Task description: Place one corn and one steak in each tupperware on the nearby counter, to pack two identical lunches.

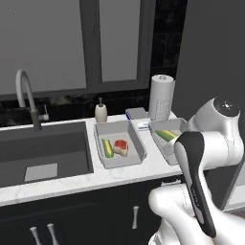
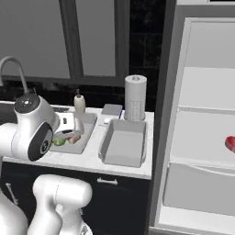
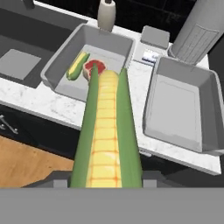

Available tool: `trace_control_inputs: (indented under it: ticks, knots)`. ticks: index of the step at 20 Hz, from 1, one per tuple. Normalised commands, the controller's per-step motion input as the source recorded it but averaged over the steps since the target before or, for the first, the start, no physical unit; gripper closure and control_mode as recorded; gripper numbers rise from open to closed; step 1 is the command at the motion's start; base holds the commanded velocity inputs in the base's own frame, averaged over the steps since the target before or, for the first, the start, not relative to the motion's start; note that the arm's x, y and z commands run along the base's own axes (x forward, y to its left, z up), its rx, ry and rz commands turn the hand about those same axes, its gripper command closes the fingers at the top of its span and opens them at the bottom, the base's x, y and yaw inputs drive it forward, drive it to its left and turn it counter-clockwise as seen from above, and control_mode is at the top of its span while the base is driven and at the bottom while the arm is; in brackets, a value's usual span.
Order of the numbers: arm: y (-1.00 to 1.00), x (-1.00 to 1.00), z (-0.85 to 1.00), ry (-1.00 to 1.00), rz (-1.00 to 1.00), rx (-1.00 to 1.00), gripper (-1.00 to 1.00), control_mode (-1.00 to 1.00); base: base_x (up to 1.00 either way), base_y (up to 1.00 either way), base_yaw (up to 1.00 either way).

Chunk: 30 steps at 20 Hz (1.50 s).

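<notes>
So the claw [image 3: 106, 177] is carrying a corn [image 3: 106, 131] right now. In the hand view the cob is running straight up the middle, long axis pointing away from the camera toward the tubs, and the fingertips still show on either side of it. It's clearly hanging off the hand, so I'm reading the claw as clamped on it.

What matters next is that the empty tub [image 3: 183, 105] is sitting to the right of the corn's tip, while the corn itself is lined up more with the near wall of the left tub [image 3: 61, 65]. That one is already packed with its own corn [image 3: 77, 65] and a steak [image 3: 95, 68]. My guess is the hand needs to swing right and forward before letting go. The empty tub's long side is running roughly the same way as the cob, so it should drop in lengthwise.

Both tubs are on the tabletop [image 3: 35, 103], side by side and a little apart.

The hard bit is that the arm is partly blocking the claw in the right base view. A red steak [image 2: 231, 143] is peeking in on a fridge shelf, cut off at the edge.
</notes>
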Motion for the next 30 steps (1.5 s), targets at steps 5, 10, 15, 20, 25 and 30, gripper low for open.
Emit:
trace_control_inputs:
  ticks: [5,10,15,20,25,30]
  knots:
    - [0.00,0.13,-0.08,-0.05,-0.07,-0.01,1.00,-1.00,0.28,0.00,-0.11]
    - [-0.25,0.54,-0.21,-0.02,-0.15,0.00,1.00,-1.00,0.00,0.00,0.00]
    - [-0.52,0.69,-0.33,0.00,-0.08,0.00,1.00,-1.00,0.00,0.00,0.00]
    - [-0.64,0.64,-0.24,0.08,-0.03,0.00,1.00,-1.00,0.00,0.00,0.00]
    - [-0.52,0.31,-0.26,0.15,0.00,0.00,1.00,-1.00,0.00,0.00,0.00]
    - [-0.09,0.10,-0.40,0.11,0.00,0.00,1.00,-1.00,0.00,0.00,0.00]
